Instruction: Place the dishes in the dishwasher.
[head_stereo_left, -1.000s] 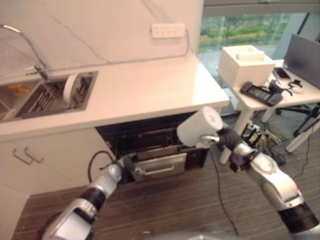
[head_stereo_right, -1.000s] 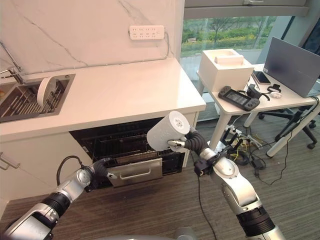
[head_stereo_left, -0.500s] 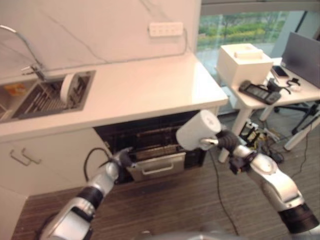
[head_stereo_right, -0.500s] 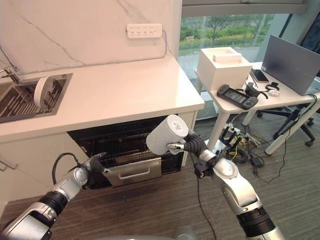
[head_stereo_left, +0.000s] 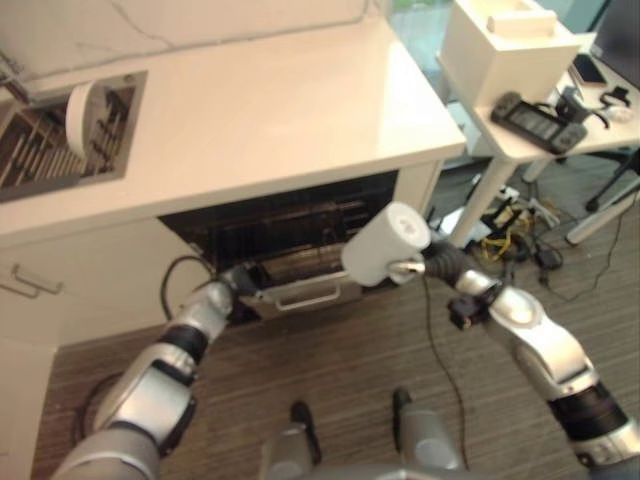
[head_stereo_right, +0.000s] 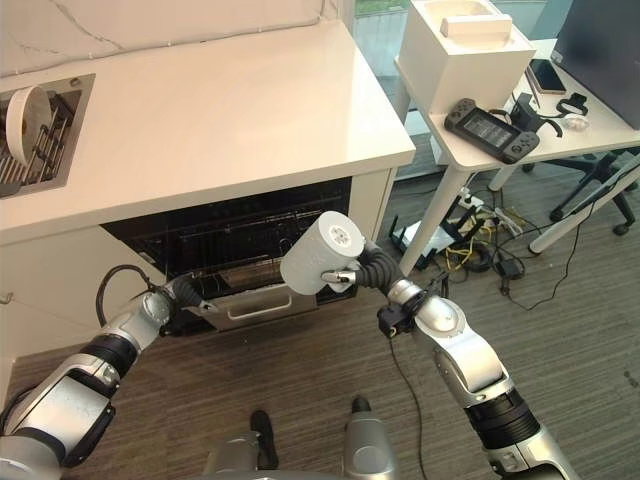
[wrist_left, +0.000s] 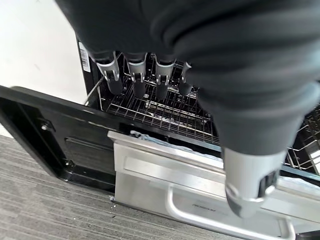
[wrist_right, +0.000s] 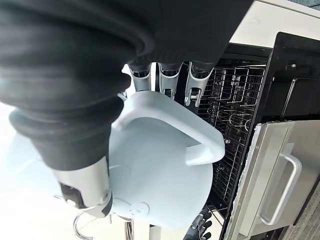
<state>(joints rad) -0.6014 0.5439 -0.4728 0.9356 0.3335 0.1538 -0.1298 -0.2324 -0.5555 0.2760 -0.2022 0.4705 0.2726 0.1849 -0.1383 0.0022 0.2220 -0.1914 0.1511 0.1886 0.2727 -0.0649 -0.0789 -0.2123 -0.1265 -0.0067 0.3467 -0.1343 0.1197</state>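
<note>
I am holding a white mug on its side in front of the open dishwasher, my right robot hand gripping it between thumb and fingers while the arm is reaching forward from the lower right. My left robot hand is stretching low toward the dishwasher's wire rack, its fingers straight and gripping nothing above the steel front panel. A white plate is standing upright in the sink rack at the far left of the bench, partly cut off.
</note>
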